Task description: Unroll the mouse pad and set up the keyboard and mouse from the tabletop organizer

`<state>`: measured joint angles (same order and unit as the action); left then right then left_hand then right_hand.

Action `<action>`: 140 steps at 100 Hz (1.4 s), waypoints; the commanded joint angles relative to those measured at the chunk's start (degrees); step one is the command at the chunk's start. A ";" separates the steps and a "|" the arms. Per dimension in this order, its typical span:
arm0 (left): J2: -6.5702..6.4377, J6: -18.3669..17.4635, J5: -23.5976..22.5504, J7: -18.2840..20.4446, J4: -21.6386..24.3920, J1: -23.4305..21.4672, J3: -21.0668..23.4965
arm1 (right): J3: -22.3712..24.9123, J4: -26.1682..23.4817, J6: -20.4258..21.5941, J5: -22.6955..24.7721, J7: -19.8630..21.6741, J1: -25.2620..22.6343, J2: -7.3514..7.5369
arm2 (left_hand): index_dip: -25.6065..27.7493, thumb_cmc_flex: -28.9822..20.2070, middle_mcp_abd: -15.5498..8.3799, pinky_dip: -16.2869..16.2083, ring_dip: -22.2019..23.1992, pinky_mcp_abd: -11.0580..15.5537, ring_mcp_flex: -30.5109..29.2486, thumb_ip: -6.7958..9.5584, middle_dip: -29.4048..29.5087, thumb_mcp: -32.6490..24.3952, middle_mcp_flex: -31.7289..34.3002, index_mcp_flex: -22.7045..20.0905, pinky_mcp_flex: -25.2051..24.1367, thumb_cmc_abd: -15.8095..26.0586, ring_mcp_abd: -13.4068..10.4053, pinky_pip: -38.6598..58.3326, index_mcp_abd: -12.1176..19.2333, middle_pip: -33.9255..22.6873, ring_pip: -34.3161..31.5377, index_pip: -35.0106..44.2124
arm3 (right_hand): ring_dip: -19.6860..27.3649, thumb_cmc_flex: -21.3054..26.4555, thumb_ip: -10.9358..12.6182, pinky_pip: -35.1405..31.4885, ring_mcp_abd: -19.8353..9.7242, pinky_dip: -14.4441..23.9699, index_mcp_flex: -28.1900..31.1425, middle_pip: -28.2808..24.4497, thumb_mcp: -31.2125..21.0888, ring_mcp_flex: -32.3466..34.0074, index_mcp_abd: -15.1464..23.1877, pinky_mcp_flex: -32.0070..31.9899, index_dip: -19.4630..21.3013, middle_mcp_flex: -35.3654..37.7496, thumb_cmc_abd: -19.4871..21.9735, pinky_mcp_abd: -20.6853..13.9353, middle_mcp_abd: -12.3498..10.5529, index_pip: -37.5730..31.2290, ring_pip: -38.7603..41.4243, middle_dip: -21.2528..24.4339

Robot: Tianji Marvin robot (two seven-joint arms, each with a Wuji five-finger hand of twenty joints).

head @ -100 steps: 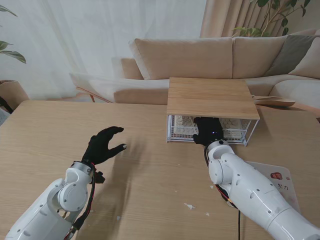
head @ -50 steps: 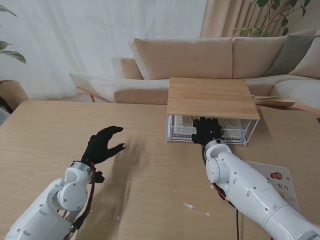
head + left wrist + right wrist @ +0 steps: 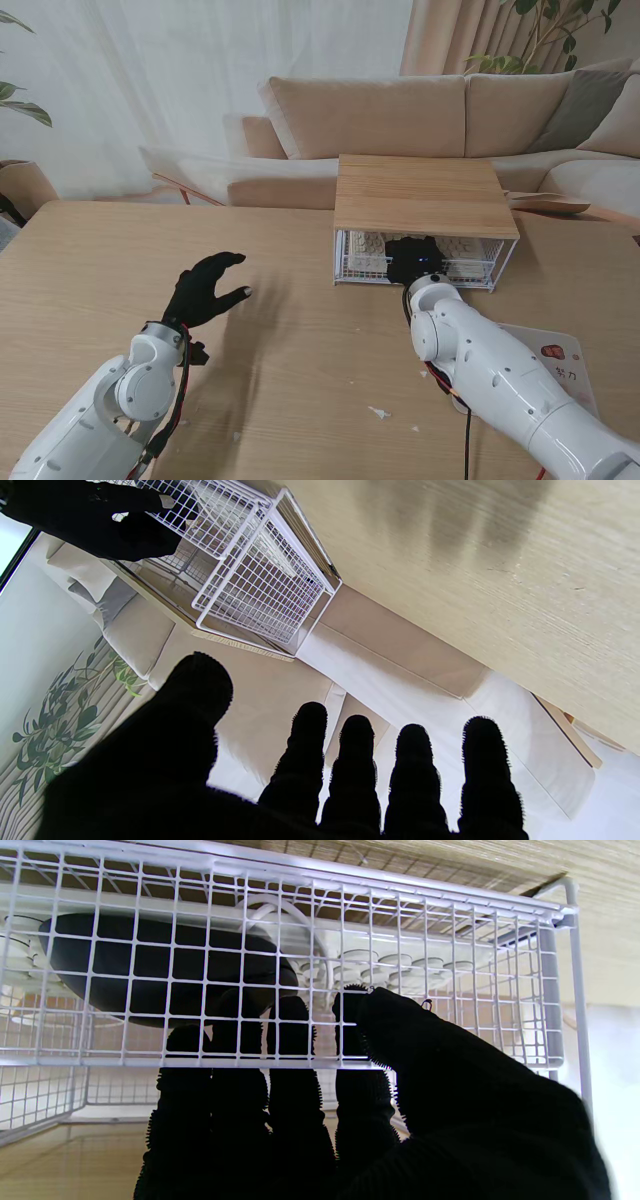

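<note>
The tabletop organizer point(image 3: 425, 195) has a wooden top over a white wire drawer point(image 3: 360, 262). Inside the drawer lie a black mouse point(image 3: 150, 965) and a white keyboard point(image 3: 390, 965) with round keys. My right hand point(image 3: 415, 260) is at the drawer's front wall point(image 3: 450, 965). Its four fingers point(image 3: 290, 1040) reach inside behind the wire, the thumb presses from outside. My left hand point(image 3: 205, 290) hovers open over the table, left of the organizer, holding nothing. A pale flat mouse pad point(image 3: 560, 365) with a red mark lies partly under my right arm.
The sofa point(image 3: 400, 120) stands just beyond the table's far edge. Small white scraps point(image 3: 378, 411) lie on the wood nearer to me. From the left wrist, the wire drawer point(image 3: 260, 585) and my right hand point(image 3: 90, 520) are visible.
My right hand has pushed farther from me, its fingers going over the drawer's front wire and closing there. The left hand has stayed where it was.
</note>
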<state>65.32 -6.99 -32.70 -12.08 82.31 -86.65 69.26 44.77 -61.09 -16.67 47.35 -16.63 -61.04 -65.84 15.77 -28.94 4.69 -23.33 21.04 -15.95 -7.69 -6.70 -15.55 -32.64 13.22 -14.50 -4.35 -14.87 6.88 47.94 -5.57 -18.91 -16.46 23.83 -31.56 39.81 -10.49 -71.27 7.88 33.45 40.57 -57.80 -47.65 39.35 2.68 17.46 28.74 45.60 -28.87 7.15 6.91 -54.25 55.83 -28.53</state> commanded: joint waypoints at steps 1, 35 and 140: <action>0.23 0.30 0.05 0.79 0.17 -0.05 0.04 | -0.41 0.32 -0.27 0.09 0.58 -0.42 -0.51 | -0.56 -0.68 1.04 0.51 0.65 -0.27 2.23 2.50 0.23 0.59 -1.30 -0.20 -0.54 1.26 -0.71 -1.60 -0.15 0.30 1.07 -0.90 | -1.94 2.37 -2.89 -3.34 2.50 1.77 2.78 -2.63 -1.48 5.81 2.70 0.87 -0.69 2.76 -2.05 0.40 1.36 -2.26 7.49 -0.87; 0.28 0.34 0.14 0.59 0.11 -0.06 0.17 | -0.20 -1.68 -1.53 0.86 1.26 -1.45 -0.30 | -0.63 -0.69 0.94 0.72 0.67 -0.38 2.30 2.52 0.22 0.98 -1.31 -0.41 -0.55 1.58 -0.59 -2.03 -0.04 0.29 1.26 -1.05 | -2.62 2.74 -3.38 -7.38 4.25 4.66 6.01 -3.91 -2.60 11.64 -0.04 5.27 -1.62 8.12 -3.57 2.75 3.70 -2.19 11.79 -3.16; 0.29 0.21 0.23 0.63 -0.22 0.12 0.02 | 5.56 -13.45 1.79 8.30 10.29 -9.71 3.30 | -0.70 -0.84 0.88 0.84 0.76 -0.42 2.30 2.58 0.24 1.46 -1.30 -0.61 -0.51 1.74 -0.66 -2.30 -0.06 0.33 1.42 -1.27 | -3.52 2.57 -3.90 -5.37 3.35 5.57 6.16 -4.40 -7.16 11.17 -1.65 4.79 2.28 8.46 -3.19 2.68 4.07 -2.78 12.32 -5.68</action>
<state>65.36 -6.89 -32.58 -12.12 81.97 -86.48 69.30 50.38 -73.86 -15.42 55.27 -7.66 -69.60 -62.55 15.72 -28.95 4.69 -23.26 21.05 -15.95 -7.69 -6.70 -15.55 -32.11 13.22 -14.50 -4.34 -14.86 6.88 47.34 -5.57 -18.91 -16.40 23.72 -31.90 39.81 -12.48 -75.67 9.98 37.83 46.05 -58.31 -51.16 45.09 0.70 22.87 29.44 52.10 -33.13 10.70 9.36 -55.29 60.19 -32.79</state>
